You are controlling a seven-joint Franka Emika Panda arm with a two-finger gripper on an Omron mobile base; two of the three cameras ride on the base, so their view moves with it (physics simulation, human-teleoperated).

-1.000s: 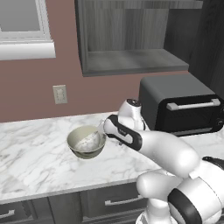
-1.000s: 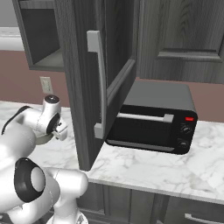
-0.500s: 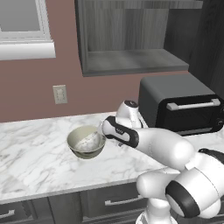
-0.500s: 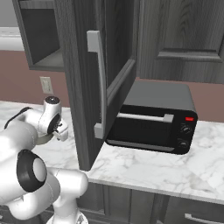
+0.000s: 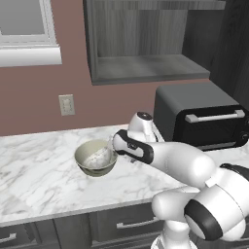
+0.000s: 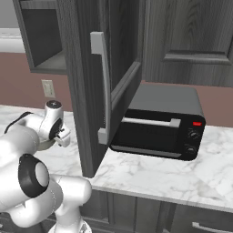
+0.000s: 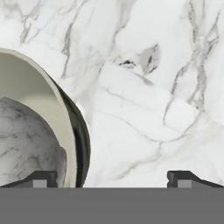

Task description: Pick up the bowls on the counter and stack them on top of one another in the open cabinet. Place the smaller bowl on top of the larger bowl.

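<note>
The larger bowl [image 5: 96,158] is sitting upright on the counter [image 5: 39,180], olive-beige outside and cream inside, and the smaller bowl [image 5: 99,156] is resting inside it as a translucent whitish shape leaning toward the right-hand wall. In the hand view the larger bowl's rim [image 7: 70,131] is curving up the left side, with the glassy smaller bowl [image 7: 26,144] lying within it and bare marble spreading to the right. The gripper [image 7: 111,178] is hanging just beside the bowl's right edge with its jaws standing wide apart and holding nothing; one finger tip [image 7: 39,178] is showing over the bowl's interior and the other [image 7: 183,178] over the counter, so the rim seems to be lying between them. The open cabinet [image 5: 146,68] is waiting above and behind, its shelf bare, with the black toaster oven [image 5: 202,116] standing to its lower right. Judging by this, the arm is lining up a grasp on the larger bowl's wall. The next move calls for lowering the fingers astride the rim, closing firmly, and lifting level so the nested bowl is not sliding out on the way to the shelf.
</note>
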